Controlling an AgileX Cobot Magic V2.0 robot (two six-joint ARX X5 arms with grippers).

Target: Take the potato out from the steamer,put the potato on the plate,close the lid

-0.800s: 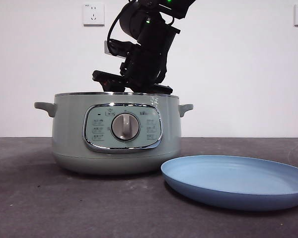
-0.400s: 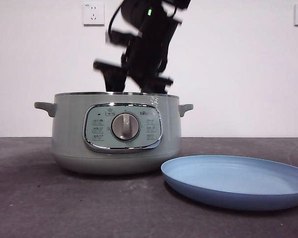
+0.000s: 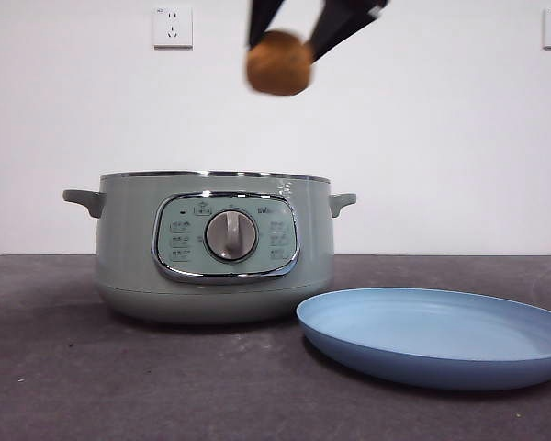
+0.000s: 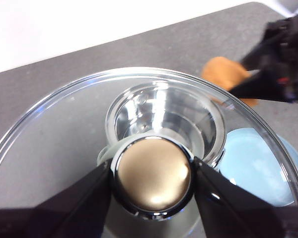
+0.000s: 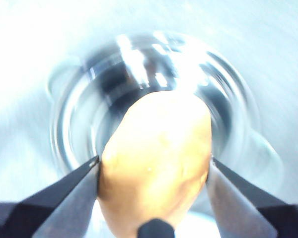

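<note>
My right gripper point(image 3: 285, 41) is shut on the orange-brown potato point(image 3: 278, 62) and holds it high above the open sage-green steamer point(image 3: 216, 243). In the right wrist view the potato point(image 5: 156, 148) fills the space between the black jaws of the right gripper point(image 5: 154, 166), with the steamer's shiny bowl point(image 5: 89, 99) blurred below. My left gripper point(image 4: 151, 173) is shut on the knob of the clear glass lid point(image 4: 49, 139), held in the air over the steamer point(image 4: 164, 116). The light-blue plate point(image 3: 436, 335) lies empty to the right of the steamer.
The steamer and plate stand on a dark grey table point(image 3: 73, 386) in front of a white wall with two sockets. The left wrist view also shows the potato point(image 4: 223, 74), the right gripper point(image 4: 278, 64) and part of the plate point(image 4: 258, 163).
The right gripper has risen from the steamer's rim to the top of the front view, and the potato has come out of the pot in its jaws.
</note>
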